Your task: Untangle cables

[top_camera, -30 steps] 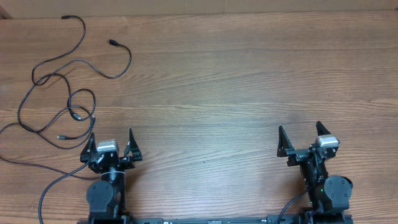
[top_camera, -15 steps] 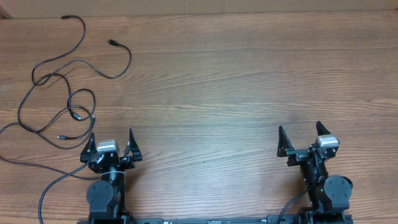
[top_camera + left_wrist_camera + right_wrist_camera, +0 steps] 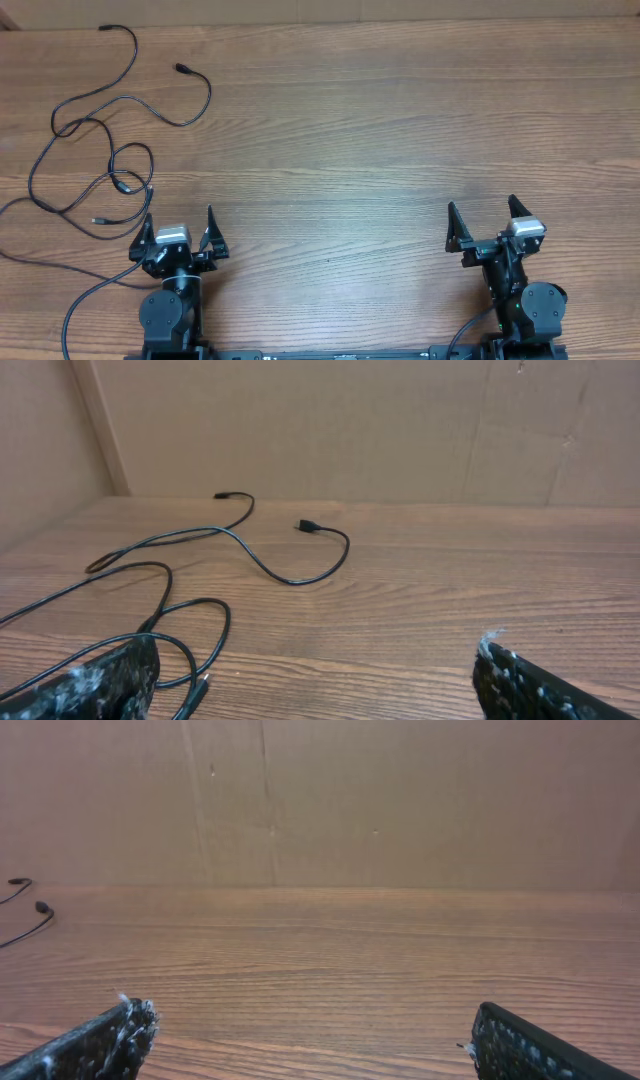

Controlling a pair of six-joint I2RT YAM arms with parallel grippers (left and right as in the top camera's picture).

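Note:
The cables (image 3: 110, 150) are thin black cords in loose, overlapping loops at the table's far left, with small plug ends near the back edge; they also show in the left wrist view (image 3: 190, 600). My left gripper (image 3: 180, 232) is open and empty at the front left, just right of the nearest loops. In its wrist view (image 3: 315, 678) one loop and a plug lie beside the left finger. My right gripper (image 3: 483, 223) is open and empty at the front right, far from the cables. Its wrist view (image 3: 305, 1038) shows only two cable ends (image 3: 30, 915) at the far left.
A brown cardboard wall (image 3: 330, 430) stands along the back and left of the wooden table (image 3: 380, 130). A thicker black wire (image 3: 80, 300) runs off the left arm's base toward the front left.

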